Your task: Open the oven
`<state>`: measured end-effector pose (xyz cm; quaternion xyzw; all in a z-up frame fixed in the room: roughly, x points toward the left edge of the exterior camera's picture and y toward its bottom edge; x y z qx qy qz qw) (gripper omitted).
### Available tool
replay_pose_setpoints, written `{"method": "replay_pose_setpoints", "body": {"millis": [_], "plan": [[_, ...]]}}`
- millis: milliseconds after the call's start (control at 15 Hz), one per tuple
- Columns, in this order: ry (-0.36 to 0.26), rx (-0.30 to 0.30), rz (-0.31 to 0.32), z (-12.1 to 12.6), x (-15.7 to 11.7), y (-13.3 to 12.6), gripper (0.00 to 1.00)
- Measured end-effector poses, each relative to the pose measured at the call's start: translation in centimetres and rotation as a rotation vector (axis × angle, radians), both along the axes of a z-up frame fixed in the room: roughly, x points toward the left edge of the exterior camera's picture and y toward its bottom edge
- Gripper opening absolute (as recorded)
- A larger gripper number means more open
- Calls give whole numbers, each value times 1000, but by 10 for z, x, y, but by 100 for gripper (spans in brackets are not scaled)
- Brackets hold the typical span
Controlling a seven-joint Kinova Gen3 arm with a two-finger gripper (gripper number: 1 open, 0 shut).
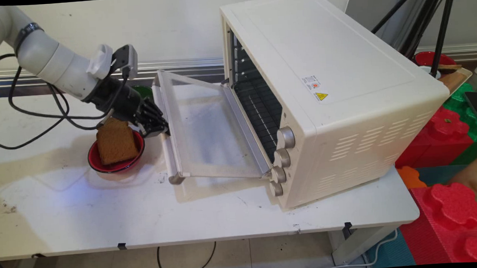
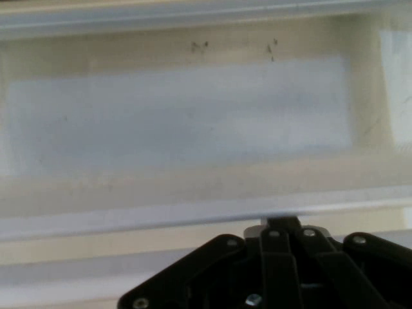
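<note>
A cream toaster oven (image 1: 342, 83) stands on the white table with its glass door (image 1: 210, 131) open to the left, its outer edge raised above the table. My gripper (image 1: 162, 127) is at the door's outer edge, its tips against the handle bar (image 1: 167, 146). In the hand view the gripper (image 2: 283, 223) is shut, its tips meeting just under the handle bar (image 2: 129, 215), with the door's glass (image 2: 180, 116) beyond. Nothing is between the fingers. Just left of the hand, a brown slice of bread (image 1: 116, 142) leans in a red bowl (image 1: 95, 164).
A green bowl (image 1: 143, 90) shows partly behind the hand. Black cables (image 1: 37, 116) hang from the arm over the table's left. Red and green foam blocks (image 1: 447, 139) and black tripod legs (image 1: 437, 29) stand right of the table. The oven rack (image 1: 262, 112) is bare.
</note>
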<state>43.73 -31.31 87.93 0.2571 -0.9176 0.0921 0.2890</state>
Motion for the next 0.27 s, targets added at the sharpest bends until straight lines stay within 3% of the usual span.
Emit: {"method": "replay_pose_setpoints", "body": {"millis": [267], "plan": [[-12, 7, -4, -11, 4, 3, 0]]}}
